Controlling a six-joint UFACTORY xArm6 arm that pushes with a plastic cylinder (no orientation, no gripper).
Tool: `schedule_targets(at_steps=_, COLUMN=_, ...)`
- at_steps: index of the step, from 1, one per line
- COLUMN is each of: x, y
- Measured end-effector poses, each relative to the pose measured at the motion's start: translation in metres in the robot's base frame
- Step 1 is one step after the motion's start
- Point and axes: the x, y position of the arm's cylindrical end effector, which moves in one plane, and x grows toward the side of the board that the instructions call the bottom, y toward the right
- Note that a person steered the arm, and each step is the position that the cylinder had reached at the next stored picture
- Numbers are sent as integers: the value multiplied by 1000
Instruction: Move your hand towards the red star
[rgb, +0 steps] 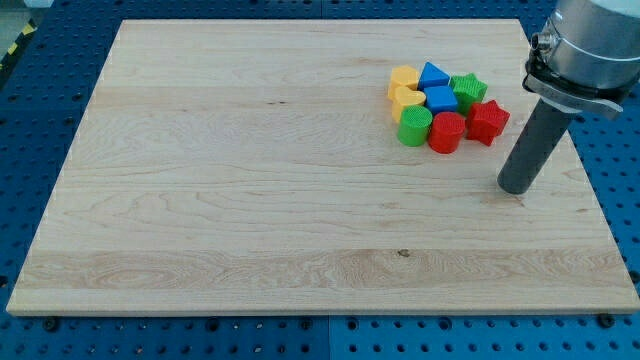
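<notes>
The red star (488, 121) lies on the wooden board at the right end of a tight cluster of blocks in the view's upper right. My tip (516, 187) rests on the board below and slightly right of the red star, a short gap away, touching no block. The cluster also holds a red cylinder (446, 132), a green cylinder (414, 126), a green star (467, 89), a blue triangle (433, 74), a blue block (440, 99) and two yellow blocks (403, 79) (406, 98).
The wooden board (250, 180) lies on a blue pegboard table (50, 90). The arm's grey body (590, 45) hangs over the board's right edge above the rod.
</notes>
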Motion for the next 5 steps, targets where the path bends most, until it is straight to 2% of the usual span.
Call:
schedule_targets(at_steps=2, x=0, y=-51)
schedule_targets(at_steps=5, x=0, y=-41)
